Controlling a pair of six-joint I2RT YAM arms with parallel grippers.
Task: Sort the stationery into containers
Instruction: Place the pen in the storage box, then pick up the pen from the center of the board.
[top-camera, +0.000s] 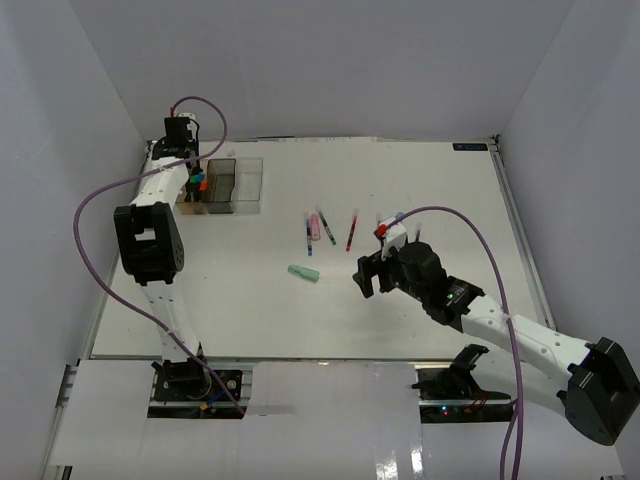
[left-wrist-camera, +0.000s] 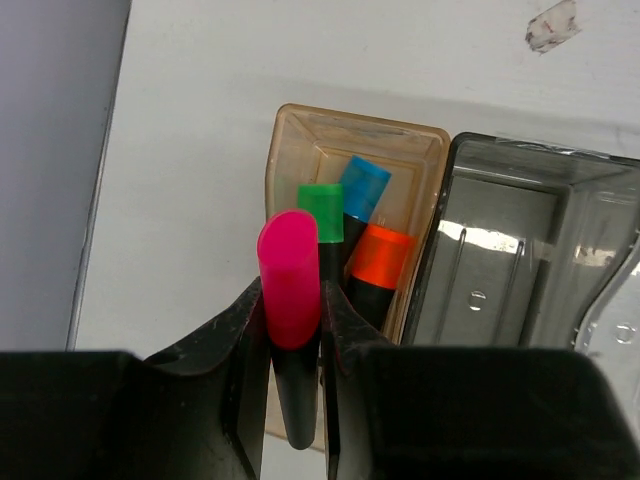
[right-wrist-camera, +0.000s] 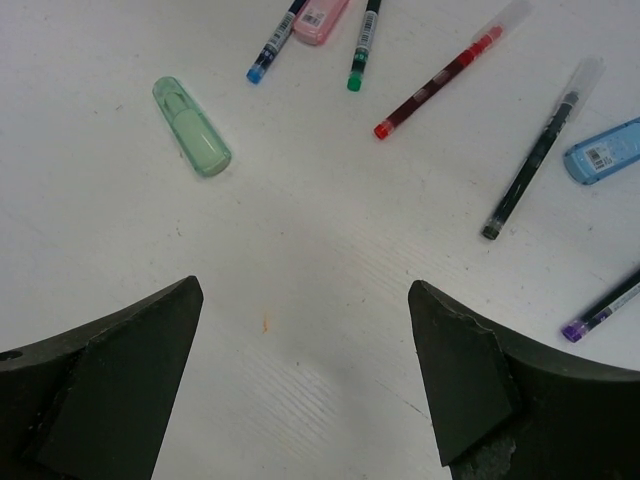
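White tabletop (top-camera: 250, 300), pale walls (top-camera: 300, 70) on three sides. Top view puts your three joined bins (top-camera: 235, 185) far left and loose pens (top-camera: 328, 228) mid-table. On the left wrist, your left gripper (left-wrist-camera: 292, 335) pinches a pink-capped highlighter (left-wrist-camera: 289, 280) at the near rim of the amber bin (left-wrist-camera: 300, 125), its long axis running away from the camera, cap nearest. Three other highlighters (left-wrist-camera: 350, 215) stand inside. On the right wrist, your right gripper (right-wrist-camera: 305, 370) hangs spread wide over the tabletop, with a mint piece (right-wrist-camera: 192, 127) up-left.

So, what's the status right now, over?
Left end effector shut on pink highlighter, at the amber bin. Right end effector open, empty, above table. Pens, mint piece loose. Nothing blocking.
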